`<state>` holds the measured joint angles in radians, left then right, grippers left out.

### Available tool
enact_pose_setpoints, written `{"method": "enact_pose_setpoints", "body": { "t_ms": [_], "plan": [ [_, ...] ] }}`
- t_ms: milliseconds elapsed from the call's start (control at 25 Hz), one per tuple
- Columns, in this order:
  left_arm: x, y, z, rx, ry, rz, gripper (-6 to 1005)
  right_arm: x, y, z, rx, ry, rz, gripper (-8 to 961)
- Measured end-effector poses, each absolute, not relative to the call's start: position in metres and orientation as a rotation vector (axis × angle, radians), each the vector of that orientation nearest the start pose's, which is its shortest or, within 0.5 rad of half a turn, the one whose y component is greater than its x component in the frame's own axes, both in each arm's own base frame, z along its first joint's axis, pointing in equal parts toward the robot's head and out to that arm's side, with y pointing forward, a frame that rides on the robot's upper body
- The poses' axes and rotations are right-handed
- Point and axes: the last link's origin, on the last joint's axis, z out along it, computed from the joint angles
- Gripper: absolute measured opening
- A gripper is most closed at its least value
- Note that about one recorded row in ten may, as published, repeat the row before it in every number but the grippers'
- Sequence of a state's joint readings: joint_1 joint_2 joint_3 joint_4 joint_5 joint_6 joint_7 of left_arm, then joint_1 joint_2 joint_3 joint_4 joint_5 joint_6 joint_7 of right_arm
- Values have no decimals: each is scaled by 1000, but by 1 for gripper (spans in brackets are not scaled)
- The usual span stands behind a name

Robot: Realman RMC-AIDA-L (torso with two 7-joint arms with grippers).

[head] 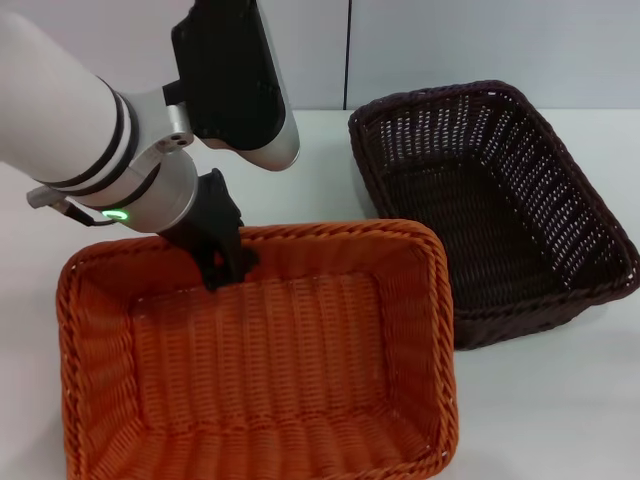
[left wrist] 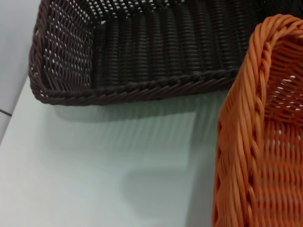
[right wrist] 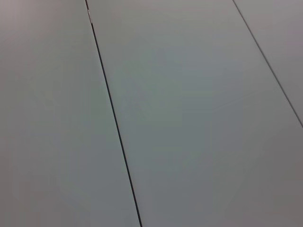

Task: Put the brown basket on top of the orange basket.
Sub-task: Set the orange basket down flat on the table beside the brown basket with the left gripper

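Observation:
The orange basket [head: 260, 370] lies at the front, left of centre, and its rim also shows in the left wrist view [left wrist: 251, 137]. The brown basket [head: 500, 210] stands on the white table behind it and to the right, empty, and also shows in the left wrist view [left wrist: 142, 52]. The two baskets sit side by side, close together. My left gripper [head: 225, 258] sits on the far rim of the orange basket near its middle, shut on that rim, with one black finger reaching inside. My right gripper is out of view.
The white table [head: 330, 170] runs under both baskets, with a bare strip between them in the left wrist view [left wrist: 109, 161]. A grey panelled wall [head: 450, 50] stands behind. The right wrist view shows only grey panels with two dark seams [right wrist: 113, 123].

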<state>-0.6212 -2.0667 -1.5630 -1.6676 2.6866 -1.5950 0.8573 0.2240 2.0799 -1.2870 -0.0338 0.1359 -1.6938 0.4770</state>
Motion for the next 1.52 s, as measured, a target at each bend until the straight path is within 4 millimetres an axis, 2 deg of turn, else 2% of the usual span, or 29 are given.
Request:
{"method": "enact_pose_setpoints", "body": {
  "t_ms": [1120, 1320, 1520],
  "plan": [
    [-103, 363, -1, -2664, -129, 658, 249, 377, 227, 79, -1082, 468, 998, 822],
    [-99, 365, -3, -2651, -91, 655, 264, 377, 227, 79, -1084, 468, 998, 821],
    [-94, 367, 0, -2620, -46, 657, 371, 377, 227, 79, -1083, 467, 994, 820]
  ]
}}
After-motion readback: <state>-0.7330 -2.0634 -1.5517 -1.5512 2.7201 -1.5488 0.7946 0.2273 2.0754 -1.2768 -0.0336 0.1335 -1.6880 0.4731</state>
